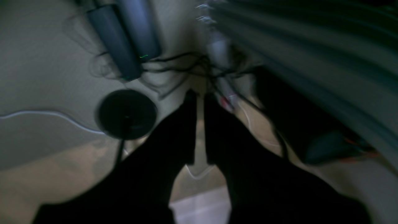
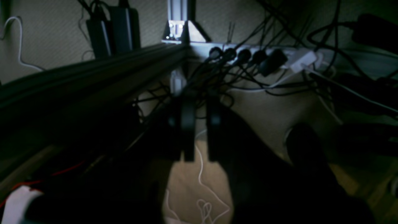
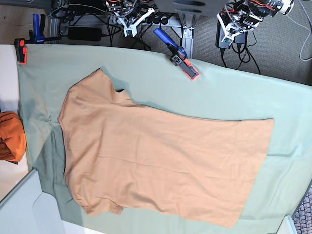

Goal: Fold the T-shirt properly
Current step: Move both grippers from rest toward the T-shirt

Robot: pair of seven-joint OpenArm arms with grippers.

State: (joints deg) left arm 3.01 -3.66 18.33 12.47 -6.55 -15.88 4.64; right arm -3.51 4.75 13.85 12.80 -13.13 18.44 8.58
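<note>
Because both wrist views are dark and smeared, much of them is hard to read: the left wrist view shows only blurred cables, a round black disc (image 1: 126, 114) on the floor and a slanted grey beam, and the right wrist view a dim power strip (image 2: 264, 56) crowded with plugs behind a dark rail. Neither wrist view shows the T-shirt. The left gripper (image 1: 199, 130) appears as two black, tapering fingers with only a thin slit of light between them, nearly together and holding nothing. The right gripper (image 2: 199, 124) looks the same: two flat dark pads almost closed, empty, hanging over bare floor and loose white wire. From the base view, the T-shirt (image 3: 161, 161) lies flat on the pale green table cloth (image 3: 234, 92), a smooth peach cloth with faint creases, one short sleeve pointing away from the shirt toward the blue-and-red clamp (image 3: 178, 58). Left of the T-shirt a bright orange bundle (image 3: 10, 136) is cut off by the frame edge. Both arms sit beyond the T-shirt's far side, off the cloth.
</note>
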